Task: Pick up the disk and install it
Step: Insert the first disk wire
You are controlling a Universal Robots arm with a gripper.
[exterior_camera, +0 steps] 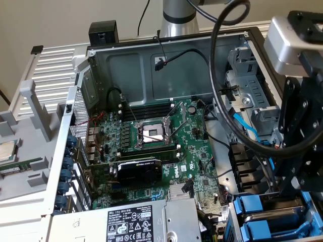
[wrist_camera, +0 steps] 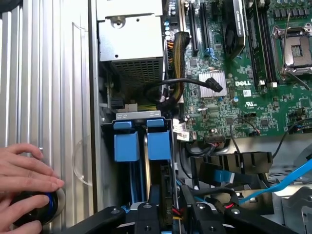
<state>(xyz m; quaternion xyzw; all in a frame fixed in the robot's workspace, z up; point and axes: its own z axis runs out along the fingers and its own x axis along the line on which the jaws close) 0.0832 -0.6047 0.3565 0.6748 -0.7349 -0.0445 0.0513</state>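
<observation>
The disk (wrist_camera: 167, 192) stands on edge in the drive bay, a dark slab with small connectors on its end and a blue carrier tab (wrist_camera: 158, 144) at its far end. My gripper (wrist_camera: 170, 210) is right over it, one black finger (wrist_camera: 147, 214) on each side, slightly apart from the disk, so it is open. In the exterior view the gripper (exterior_camera: 299, 187) hangs over the blue carriers (exterior_camera: 252, 206) in the case's near corner on the exterior view's right.
A second blue carrier (wrist_camera: 126, 146) sits beside the disk. A person's hand (wrist_camera: 24, 178) rests on a black-and-blue knob on the ribbed grey panel (wrist_camera: 44, 73). The power-supply box (exterior_camera: 126, 222), motherboard (exterior_camera: 197, 166), black cable loop (exterior_camera: 217, 75) and blue data cable (wrist_camera: 287, 183) crowd the case.
</observation>
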